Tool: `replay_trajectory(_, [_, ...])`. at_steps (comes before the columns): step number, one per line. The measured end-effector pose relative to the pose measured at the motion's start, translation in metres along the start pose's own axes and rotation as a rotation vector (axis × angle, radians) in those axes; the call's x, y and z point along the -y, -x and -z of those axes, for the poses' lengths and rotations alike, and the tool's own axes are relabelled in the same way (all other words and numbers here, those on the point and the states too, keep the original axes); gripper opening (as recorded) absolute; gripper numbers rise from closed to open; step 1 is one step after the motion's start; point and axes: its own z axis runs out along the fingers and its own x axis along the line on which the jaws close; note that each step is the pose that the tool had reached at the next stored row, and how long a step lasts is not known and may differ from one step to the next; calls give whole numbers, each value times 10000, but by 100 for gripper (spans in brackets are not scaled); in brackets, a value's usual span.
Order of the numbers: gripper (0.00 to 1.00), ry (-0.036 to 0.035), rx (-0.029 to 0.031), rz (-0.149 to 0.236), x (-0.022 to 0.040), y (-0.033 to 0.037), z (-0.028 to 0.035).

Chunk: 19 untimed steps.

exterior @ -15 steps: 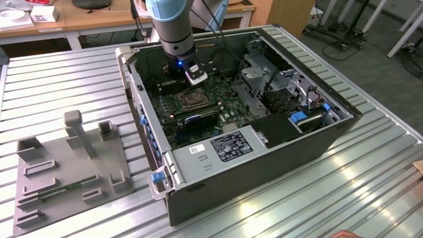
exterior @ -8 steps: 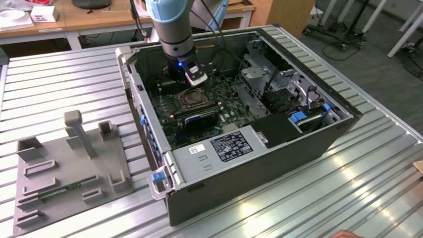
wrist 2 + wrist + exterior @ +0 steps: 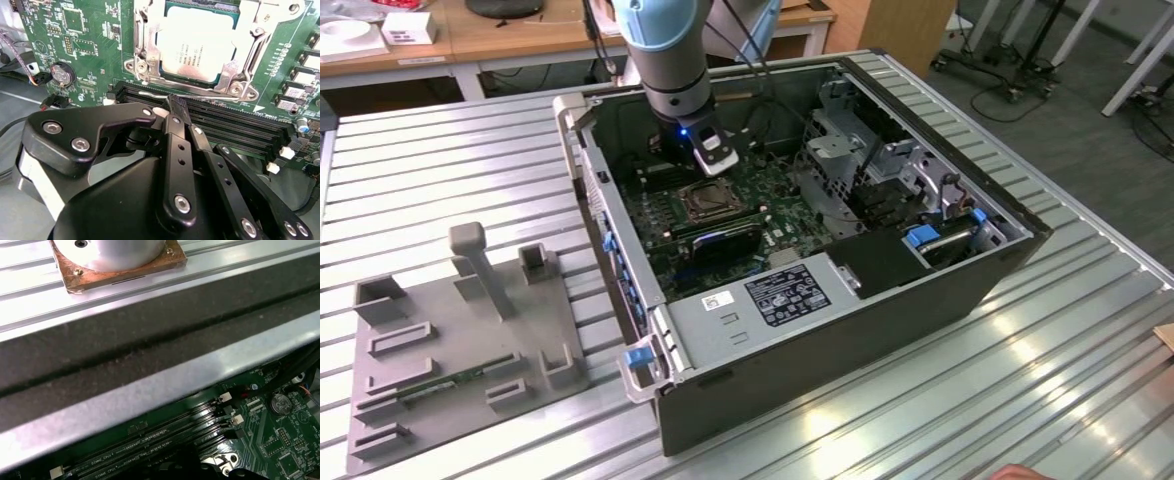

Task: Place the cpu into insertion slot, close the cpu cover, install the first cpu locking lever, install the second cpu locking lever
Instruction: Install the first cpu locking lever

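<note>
Cpu (image 3: 196, 50), pale silver square, framed by silvery cpu cover (image 3: 145, 50), jaws pressed together over black memory slots (image 3: 240, 125)

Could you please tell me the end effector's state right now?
Black end effector: shut, its tip at the thin silvery wire lever; whether it grips that cannot be told.

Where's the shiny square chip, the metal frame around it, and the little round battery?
cpu (image 3: 197, 47): second wrist view, middle of its pale top.
cpu cover (image 3: 146, 47): second wrist view, its silvery side strip.
round battery (image 3: 62, 74): second wrist view, centre of its face.
</note>
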Motion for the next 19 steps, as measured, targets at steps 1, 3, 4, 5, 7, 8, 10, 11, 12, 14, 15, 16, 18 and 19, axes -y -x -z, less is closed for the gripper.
replay_trajectory(1, [10,1,1,-1,-1,0,-2])
replay_trajectory(3, [10,3,1,0,-3,-2,-5])
replay_trajectory(4, [10,2,1,0,-4,-3,-5])
replay_trajectory(5, [10,2,1,0,-6,-4,-6])
replay_trajectory(7, [10,3,1,-1,-10,-6,-7])
replay_trajectory(8, [10,7,-1,-1,-12,-7,-8])
replay_trajectory(10, [10,10,2,0,-13,-7,-10])
replay_trajectory(11, [10,5,1,1,-13,-7,-9])
replay_trajectory(12, [10,3,1,0,-13,-7,-8])
replay_trajectory(14, [10,2,1,0,-13,-7,-8])
replay_trajectory(15, [10,3,1,0,-13,-7,-8])
replay_trajectory(16, [10,2,0,0,-13,-7,-8])
replay_trajectory(18, [10,3,1,0,-14,-7,-8])
replay_trajectory(19, [10,3,1,0,-14,-7,-7])
